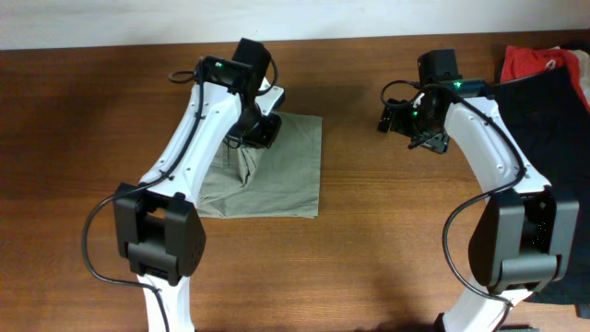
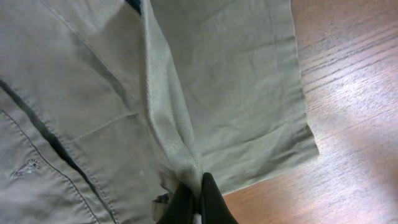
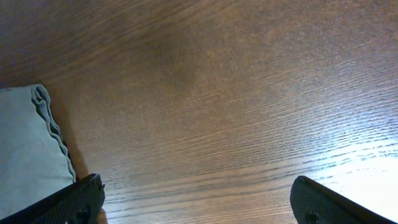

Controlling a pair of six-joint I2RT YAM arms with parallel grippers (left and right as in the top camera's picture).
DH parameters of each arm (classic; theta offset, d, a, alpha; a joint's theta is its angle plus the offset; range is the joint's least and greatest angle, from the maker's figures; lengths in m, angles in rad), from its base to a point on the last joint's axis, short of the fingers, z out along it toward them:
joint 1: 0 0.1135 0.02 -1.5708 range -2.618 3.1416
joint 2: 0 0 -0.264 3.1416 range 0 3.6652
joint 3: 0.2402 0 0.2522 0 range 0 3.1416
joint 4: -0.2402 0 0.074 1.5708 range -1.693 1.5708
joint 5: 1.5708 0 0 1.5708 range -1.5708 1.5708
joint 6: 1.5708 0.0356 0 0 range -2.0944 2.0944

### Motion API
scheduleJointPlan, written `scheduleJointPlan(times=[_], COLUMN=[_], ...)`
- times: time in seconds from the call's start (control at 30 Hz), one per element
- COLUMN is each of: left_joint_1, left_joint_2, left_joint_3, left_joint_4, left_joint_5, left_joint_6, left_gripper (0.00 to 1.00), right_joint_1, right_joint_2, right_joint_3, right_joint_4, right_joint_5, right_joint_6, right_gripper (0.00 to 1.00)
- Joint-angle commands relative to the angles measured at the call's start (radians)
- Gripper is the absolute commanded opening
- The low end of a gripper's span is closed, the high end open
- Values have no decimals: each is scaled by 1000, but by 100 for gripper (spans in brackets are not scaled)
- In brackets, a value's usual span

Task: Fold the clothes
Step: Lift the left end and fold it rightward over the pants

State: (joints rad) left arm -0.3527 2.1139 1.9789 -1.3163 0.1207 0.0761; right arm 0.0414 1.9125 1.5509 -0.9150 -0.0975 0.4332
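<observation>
Left fingers (image 2: 214,205) pinch a ridge of the pale khaki cotton shorts (image 1: 290,175) lying part-folded on the brown wooden desk (image 1: 369,258), right fingers (image 3: 74,199) wide and empty nearby: carry the fold over low, align hems, then release.

Brown wooden table (image 1: 369,258); pale wall (image 1: 92,18)

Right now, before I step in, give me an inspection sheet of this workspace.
Surface: brown wooden table, no spills seen.
Job's things: khaki shorts folded, one ridge lifted; black shorts and red garment piled at the table's right edge.
Clutter: nothing seen.
Grippers: left gripper shut on the khaki ridge; right gripper open over bare wood.
Cables: black cable loops beside each arm's base.
Surroundings: pale wall behind the table.
</observation>
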Motion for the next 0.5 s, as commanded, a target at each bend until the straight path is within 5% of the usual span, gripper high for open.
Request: scheduleJointPlan(times=[0.0, 0.3, 0.47], left_joint_1=[-12, -134, -139], left_joint_2=[-16, -41, -42], left_joint_3=[34, 36, 50], left_joint_4=[-28, -24, -18], left_joint_5=[42, -18, -43], left_joint_6=[34, 98, 97], left_gripper=[1, 1, 1], right_joint_1=[4, 5, 20], right_joint_2=[63, 108, 174], right_joint_3=[-10, -10, -10], right_joint_4=[18, 60, 79], right_joint_5=[-17, -97, -110], right_joint_6=[-6, -10, -9], right_gripper=[99, 96, 15])
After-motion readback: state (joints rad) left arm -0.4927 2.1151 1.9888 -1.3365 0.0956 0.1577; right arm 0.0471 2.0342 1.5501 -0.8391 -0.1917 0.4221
